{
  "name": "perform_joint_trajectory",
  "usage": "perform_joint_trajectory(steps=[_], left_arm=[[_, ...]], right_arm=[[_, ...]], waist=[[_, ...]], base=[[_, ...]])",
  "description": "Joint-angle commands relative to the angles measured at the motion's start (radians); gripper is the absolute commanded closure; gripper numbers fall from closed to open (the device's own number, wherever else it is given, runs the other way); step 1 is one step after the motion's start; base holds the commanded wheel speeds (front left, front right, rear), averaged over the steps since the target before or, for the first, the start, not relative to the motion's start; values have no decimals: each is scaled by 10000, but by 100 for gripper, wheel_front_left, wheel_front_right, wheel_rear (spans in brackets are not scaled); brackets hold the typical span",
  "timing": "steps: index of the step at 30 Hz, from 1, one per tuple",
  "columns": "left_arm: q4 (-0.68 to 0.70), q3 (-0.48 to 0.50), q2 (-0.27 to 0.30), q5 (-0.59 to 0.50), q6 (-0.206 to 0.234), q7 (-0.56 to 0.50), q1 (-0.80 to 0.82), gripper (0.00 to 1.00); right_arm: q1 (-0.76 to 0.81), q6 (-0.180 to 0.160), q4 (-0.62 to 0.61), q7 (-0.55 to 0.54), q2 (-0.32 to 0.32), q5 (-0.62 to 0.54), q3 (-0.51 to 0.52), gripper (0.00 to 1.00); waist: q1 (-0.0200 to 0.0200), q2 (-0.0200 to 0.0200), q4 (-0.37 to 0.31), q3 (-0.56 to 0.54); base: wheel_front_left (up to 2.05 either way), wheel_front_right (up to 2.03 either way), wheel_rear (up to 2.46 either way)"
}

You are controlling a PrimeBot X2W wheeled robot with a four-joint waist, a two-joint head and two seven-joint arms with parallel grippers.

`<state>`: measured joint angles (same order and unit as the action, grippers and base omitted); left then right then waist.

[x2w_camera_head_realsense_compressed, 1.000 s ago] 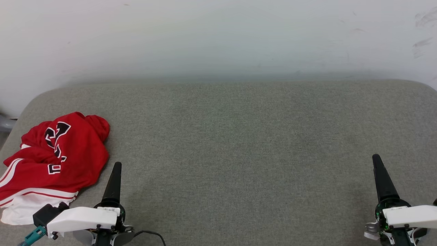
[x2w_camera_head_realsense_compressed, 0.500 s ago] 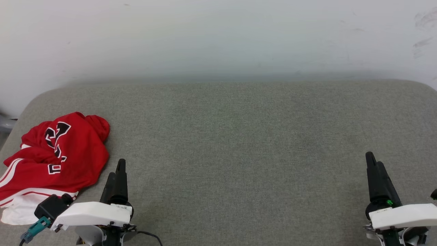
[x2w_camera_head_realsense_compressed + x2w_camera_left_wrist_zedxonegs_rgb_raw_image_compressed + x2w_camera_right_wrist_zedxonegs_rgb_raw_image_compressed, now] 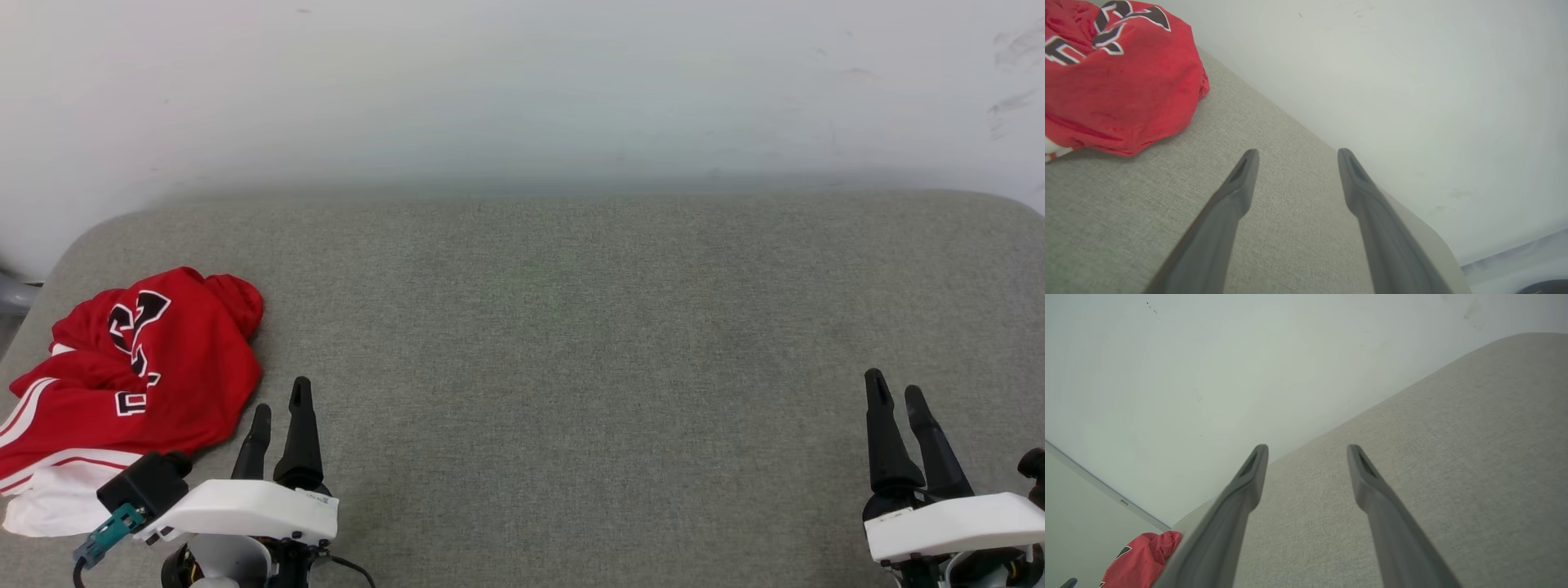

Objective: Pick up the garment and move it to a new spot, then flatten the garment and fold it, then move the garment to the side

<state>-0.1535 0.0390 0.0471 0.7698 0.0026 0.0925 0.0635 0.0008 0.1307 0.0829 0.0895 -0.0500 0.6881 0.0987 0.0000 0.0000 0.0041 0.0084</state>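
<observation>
The garment (image 3: 135, 376), red with white striped trim and black white-outlined lettering, lies crumpled at the left end of the grey padded surface (image 3: 571, 343). It also shows as the red heap (image 3: 1114, 77) at the upper left of the left wrist view and as a small red patch (image 3: 1141, 561) low in the right wrist view. My left gripper (image 3: 282, 396) stands open just right of the garment's near edge, holding nothing. My right gripper (image 3: 894, 388) is open at the lower right, far from the garment, with only grey fabric between its fingers.
A pale wall (image 3: 522, 90) rises directly behind the grey surface. The surface's rounded left corner (image 3: 73, 245) lies just behind the garment, and its right end (image 3: 1012, 212) curves off near the frame edge. A broad stretch of grey fabric separates the two grippers.
Both grippers have rolled about their wrists, so each now shows two separate fingers instead of one. The left has shifted slightly right, the right slightly left. The garment lies unmoved.
</observation>
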Motion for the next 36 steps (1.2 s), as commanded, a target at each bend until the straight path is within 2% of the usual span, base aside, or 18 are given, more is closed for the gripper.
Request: perform_joint_trajectory(steps=[1,20,36], left_arm=[[181,-40,26,-421,65,119,3,0],[319,-327,33,-2844,287,647,-118,0],[443,-429,37,-4436,372,1012,-249,0]], right_arm=[[-6,0,-193,142,-12,-450,-3,0],[234,0,-382,674,-9,-2849,22,0],[402,-1,-667,1040,-7,-4338,21,0]], waist=[[0,0,3,-5],[0,0,27,-21],[0,0,25,-43]], base=[[0,0,0],[0,0,0],[0,0,0]])
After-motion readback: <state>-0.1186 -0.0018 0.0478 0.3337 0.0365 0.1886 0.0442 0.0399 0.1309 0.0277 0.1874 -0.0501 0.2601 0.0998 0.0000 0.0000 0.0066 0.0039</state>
